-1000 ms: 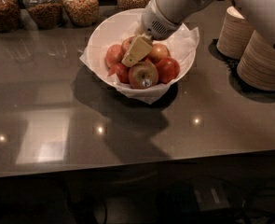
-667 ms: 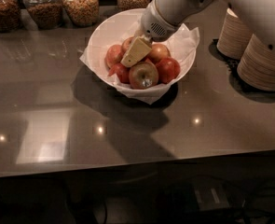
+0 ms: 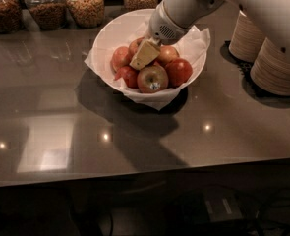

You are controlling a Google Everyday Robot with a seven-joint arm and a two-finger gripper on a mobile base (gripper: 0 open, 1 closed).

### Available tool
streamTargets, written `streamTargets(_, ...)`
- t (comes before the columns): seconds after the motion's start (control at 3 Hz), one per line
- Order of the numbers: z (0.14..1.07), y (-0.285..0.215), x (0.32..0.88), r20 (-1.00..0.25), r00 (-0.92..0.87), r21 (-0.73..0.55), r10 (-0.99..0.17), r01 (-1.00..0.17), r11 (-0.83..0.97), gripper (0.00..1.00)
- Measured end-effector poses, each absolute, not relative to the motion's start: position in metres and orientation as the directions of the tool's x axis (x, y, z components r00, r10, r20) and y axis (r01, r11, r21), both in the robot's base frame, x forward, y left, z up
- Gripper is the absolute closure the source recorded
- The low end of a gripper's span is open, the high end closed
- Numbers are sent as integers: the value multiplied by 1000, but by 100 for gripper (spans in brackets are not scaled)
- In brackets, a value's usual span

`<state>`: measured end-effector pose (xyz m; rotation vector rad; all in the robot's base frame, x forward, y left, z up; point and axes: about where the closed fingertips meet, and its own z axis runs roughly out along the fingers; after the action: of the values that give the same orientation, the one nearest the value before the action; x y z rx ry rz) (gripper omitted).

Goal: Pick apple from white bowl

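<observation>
Apple (image 3: pixel 179 71) in white bowl (image 3: pixel 115 33), gripper (image 3: pixel 144 54) inside bowl; sticker (image 3: pixel 156 86) illegible

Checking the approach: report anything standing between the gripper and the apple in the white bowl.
Nothing foreign. The gripper is down inside the white bowl; the deep-red apple sits close beside it, crowded by paler apples.

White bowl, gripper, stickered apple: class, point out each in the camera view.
white bowl (image 3: pixel 116 31), camera view, bare inner wall, left.
gripper (image 3: pixel 143 56), camera view, pale tip down inside the bowl.
stickered apple (image 3: pixel 151 75), camera view, skin above the sticker.
</observation>
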<state>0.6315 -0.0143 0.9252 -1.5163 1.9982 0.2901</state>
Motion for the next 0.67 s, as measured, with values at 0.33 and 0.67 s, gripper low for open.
streamTargets(0.33, 933, -15, 630, -585, -150, -199, -797, -926, 320, 88)
streamTargets(0.67, 952, -15, 626, -597, -118, -232, -794, -922, 311, 100)
